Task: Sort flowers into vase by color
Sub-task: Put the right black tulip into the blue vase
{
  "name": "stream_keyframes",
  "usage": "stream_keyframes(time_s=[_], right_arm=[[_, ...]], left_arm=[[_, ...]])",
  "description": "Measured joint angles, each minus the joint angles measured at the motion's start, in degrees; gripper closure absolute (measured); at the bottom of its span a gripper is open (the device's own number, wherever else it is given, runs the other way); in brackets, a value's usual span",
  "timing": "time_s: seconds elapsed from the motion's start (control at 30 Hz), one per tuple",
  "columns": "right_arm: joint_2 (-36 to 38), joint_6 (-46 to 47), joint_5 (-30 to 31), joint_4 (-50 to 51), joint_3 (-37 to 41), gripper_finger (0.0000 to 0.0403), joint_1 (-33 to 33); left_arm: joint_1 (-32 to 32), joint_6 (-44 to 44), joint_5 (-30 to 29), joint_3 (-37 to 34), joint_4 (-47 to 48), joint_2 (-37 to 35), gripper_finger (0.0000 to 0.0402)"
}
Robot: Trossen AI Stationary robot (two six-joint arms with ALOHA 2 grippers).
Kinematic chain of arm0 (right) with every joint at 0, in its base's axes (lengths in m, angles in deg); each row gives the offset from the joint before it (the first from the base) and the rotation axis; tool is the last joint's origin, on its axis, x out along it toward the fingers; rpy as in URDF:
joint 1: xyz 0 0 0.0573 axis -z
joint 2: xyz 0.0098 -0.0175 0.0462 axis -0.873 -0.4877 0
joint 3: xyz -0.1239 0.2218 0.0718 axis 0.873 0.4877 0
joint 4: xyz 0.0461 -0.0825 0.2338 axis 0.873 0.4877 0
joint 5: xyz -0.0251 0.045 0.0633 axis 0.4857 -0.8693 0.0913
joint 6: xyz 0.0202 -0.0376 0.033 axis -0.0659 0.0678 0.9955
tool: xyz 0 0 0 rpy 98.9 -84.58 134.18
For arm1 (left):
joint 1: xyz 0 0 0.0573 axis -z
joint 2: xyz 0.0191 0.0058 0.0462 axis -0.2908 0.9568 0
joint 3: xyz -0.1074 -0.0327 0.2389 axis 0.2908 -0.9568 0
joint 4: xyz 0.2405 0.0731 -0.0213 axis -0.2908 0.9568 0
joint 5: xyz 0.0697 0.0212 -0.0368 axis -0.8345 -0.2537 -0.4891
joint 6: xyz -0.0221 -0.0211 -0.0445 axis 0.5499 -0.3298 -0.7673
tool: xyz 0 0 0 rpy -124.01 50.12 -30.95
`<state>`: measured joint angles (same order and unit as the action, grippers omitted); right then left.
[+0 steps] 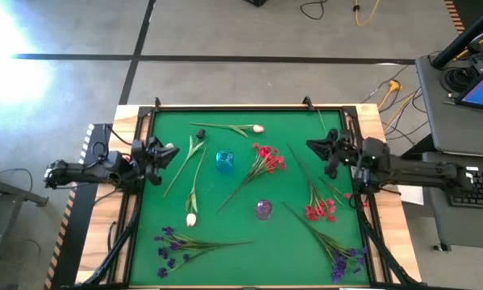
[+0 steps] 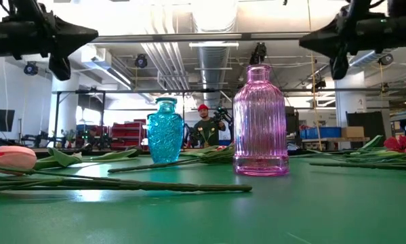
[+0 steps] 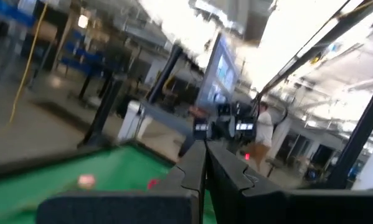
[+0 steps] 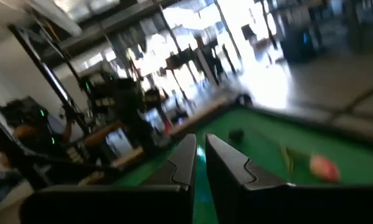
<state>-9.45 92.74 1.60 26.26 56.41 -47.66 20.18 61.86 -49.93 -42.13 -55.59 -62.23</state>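
Note:
On the green mat stand a blue vase (image 1: 224, 161) (image 2: 165, 130) and a pink vase (image 1: 263, 209) (image 2: 260, 122), both upright. Flowers lie flat around them: white-pink tulips (image 1: 257, 128) (image 1: 191, 219) (image 2: 11, 157), red clusters (image 1: 267, 157) (image 1: 320, 211) and purple clusters (image 1: 170, 244) (image 1: 342, 259). My left gripper (image 1: 167, 153) (image 3: 205, 146) hangs shut above the mat's left edge, pointing toward the middle. My right gripper (image 1: 312, 146) (image 4: 200, 140) hangs shut above the right side, pointing toward the vases. Neither holds anything.
A wooden rim (image 1: 370, 117) frames the mat, with black clamps (image 1: 306, 101) at the far edge. A desk with a laptop (image 1: 479, 84) stands to the right of the table. A person (image 2: 204, 125) stands in the room beyond.

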Motion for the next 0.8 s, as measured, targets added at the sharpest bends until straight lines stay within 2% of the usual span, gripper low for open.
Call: stream_keyframes(time_s=[0.17,0.3,0.5,0.63,0.8], right_arm=[[-3.81,4.94,0.00,17.28,-7.66,0.0374,-0.54],[-7.95,8.63,0.03,32.41,-15.47,0.0374,-0.52],[-16.06,13.77,2.33,49.89,-26.05,0.0374,-0.39],[-22.42,20.82,4.70,62.91,-32.26,0.0373,-0.39],[-29.20,21.51,4.46,70.08,-35.17,0.0342,-0.39]], left_arm=[[0.00,-7.28,0.02,8.57,22.91,1.06,0.0402],[0.00,-9.22,0.05,14.18,34.05,2.63,0.0402],[0.00,-9.34,0.04,20.25,42.65,4.75,0.0402],[0.00,-9.16,-0.18,21.99,43.40,5.83,0.0402],[0.00,-9.00,-1.73,22.03,43.50,7.66,0.0402]])
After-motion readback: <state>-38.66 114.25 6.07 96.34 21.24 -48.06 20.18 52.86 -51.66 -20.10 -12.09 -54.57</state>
